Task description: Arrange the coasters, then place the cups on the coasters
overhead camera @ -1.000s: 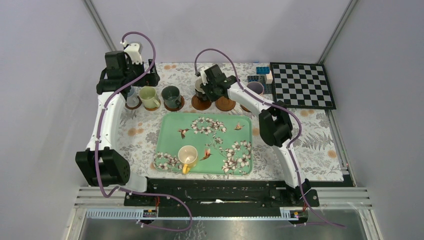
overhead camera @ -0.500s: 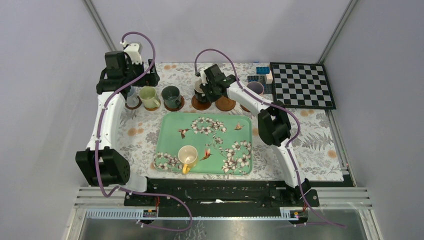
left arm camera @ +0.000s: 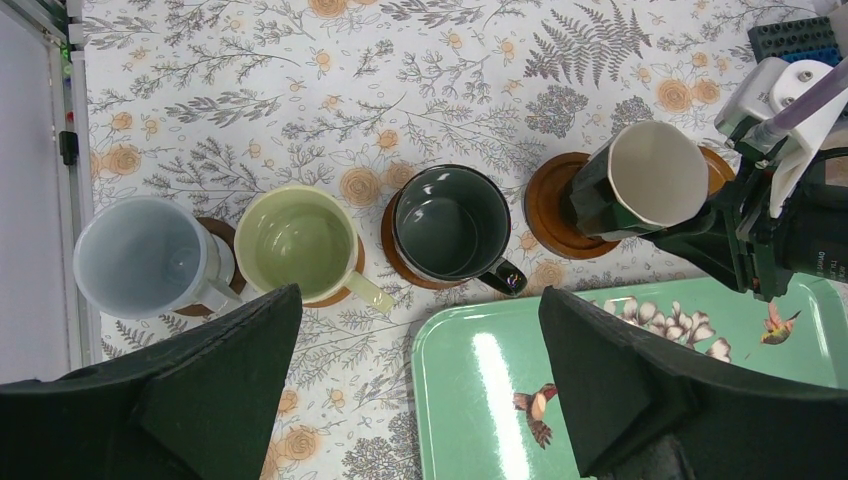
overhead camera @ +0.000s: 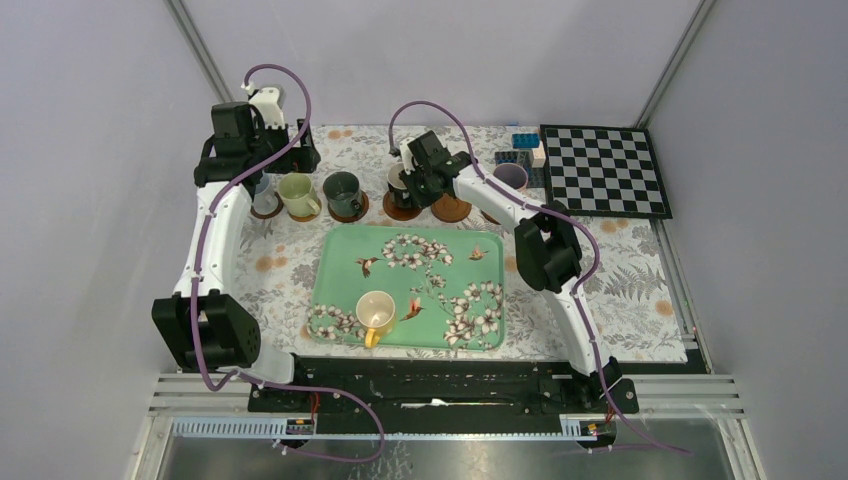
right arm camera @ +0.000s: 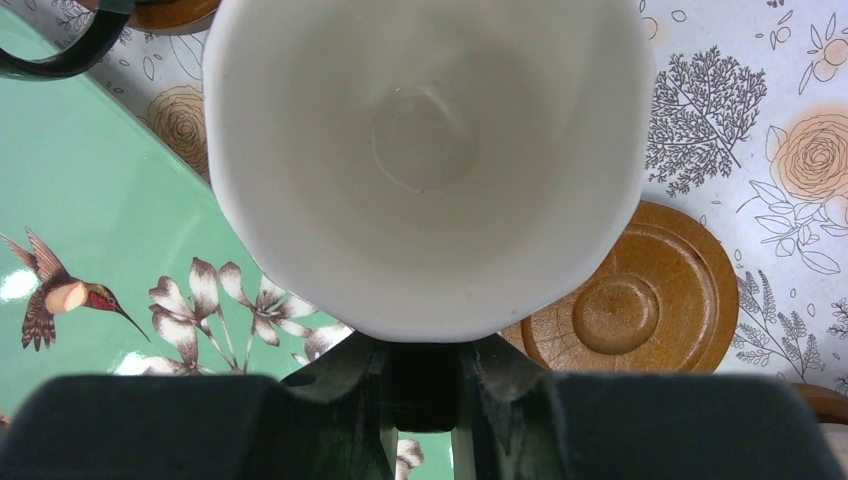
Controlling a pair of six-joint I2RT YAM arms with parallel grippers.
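Right wrist view: the small cream glazed cup (right arm camera: 430, 150) is clamped in the right tool (right arm camera: 425, 372), seemingly by its handle, and is judged rigid, slick and breakable.

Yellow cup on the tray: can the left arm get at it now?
Probably yes: the left gripper is open and empty, and the yellow cup stands alone on the green tray, nothing above it.
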